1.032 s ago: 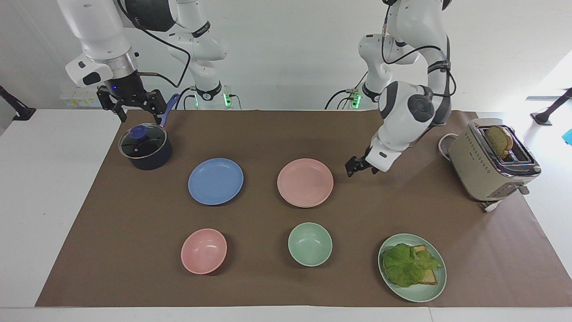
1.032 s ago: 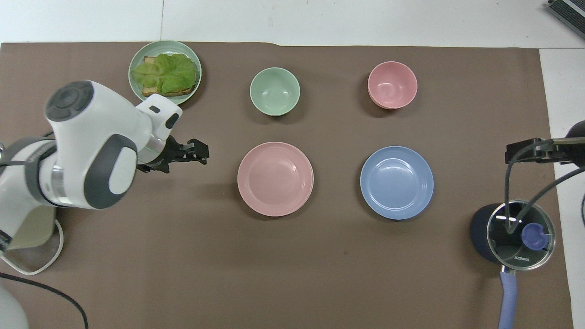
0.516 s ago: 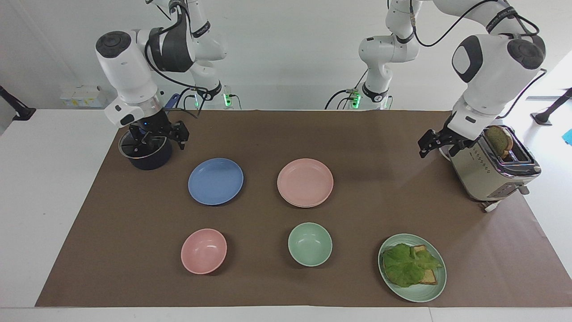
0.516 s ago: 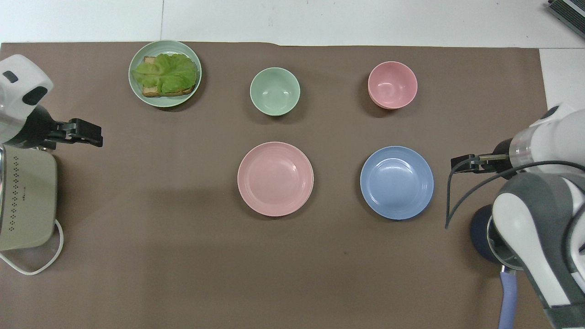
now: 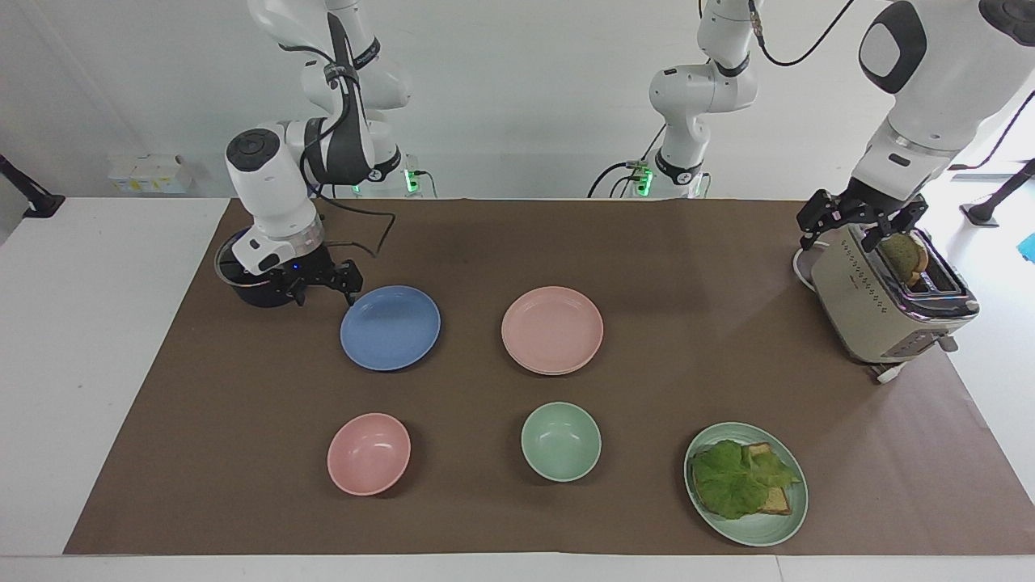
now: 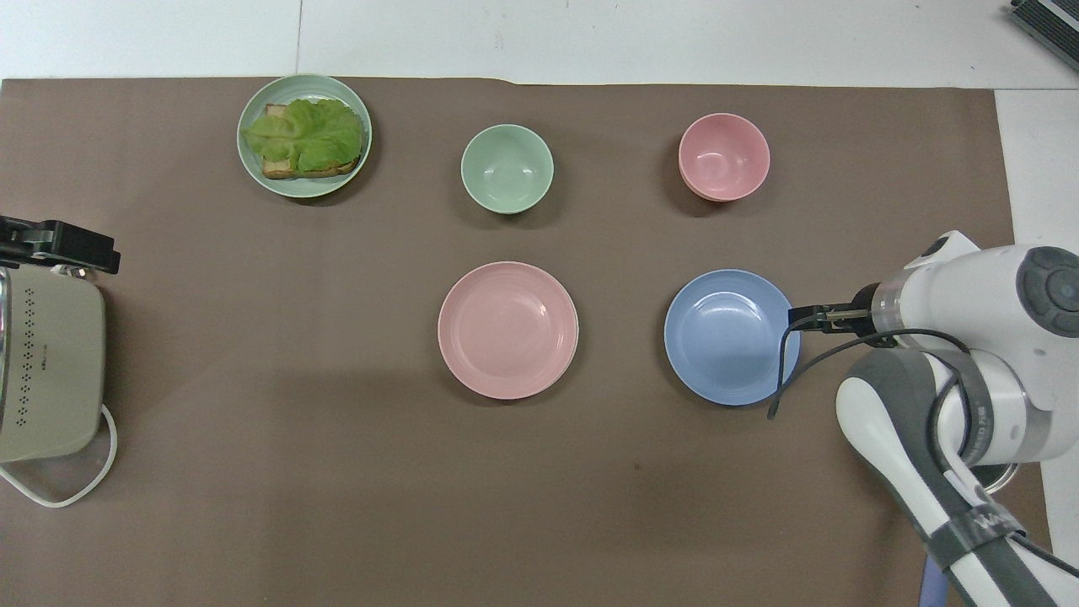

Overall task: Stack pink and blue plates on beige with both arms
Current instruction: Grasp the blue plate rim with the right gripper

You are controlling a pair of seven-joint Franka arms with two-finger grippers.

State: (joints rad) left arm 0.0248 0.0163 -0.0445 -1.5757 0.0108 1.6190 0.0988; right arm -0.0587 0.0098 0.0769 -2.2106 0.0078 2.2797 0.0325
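The blue plate (image 5: 390,327) (image 6: 732,336) lies on the brown mat beside the pink plate (image 5: 552,327) (image 6: 507,329). A thin second rim peeks out under the pink plate's edge; the beige plate does not show as a plate of its own. My right gripper (image 5: 327,293) (image 6: 802,316) hangs low and open at the blue plate's rim, on the side toward the right arm's end of the table, with nothing between its fingers. Whether it touches the rim I cannot tell. My left gripper (image 5: 861,230) (image 6: 63,244) stands open and empty over the toaster.
A toaster (image 5: 885,303) (image 6: 46,362) with bread stands at the left arm's end. A dark pot (image 5: 247,291) sits under the right arm's wrist. Farther from the robots lie a pink bowl (image 5: 369,453), a green bowl (image 5: 561,441) and a green plate (image 5: 788,521) with lettuce toast.
The right gripper swung from above the pot down to the blue plate's rim. The left gripper drew back from beside the pink plate to above the toaster. No plate moved.
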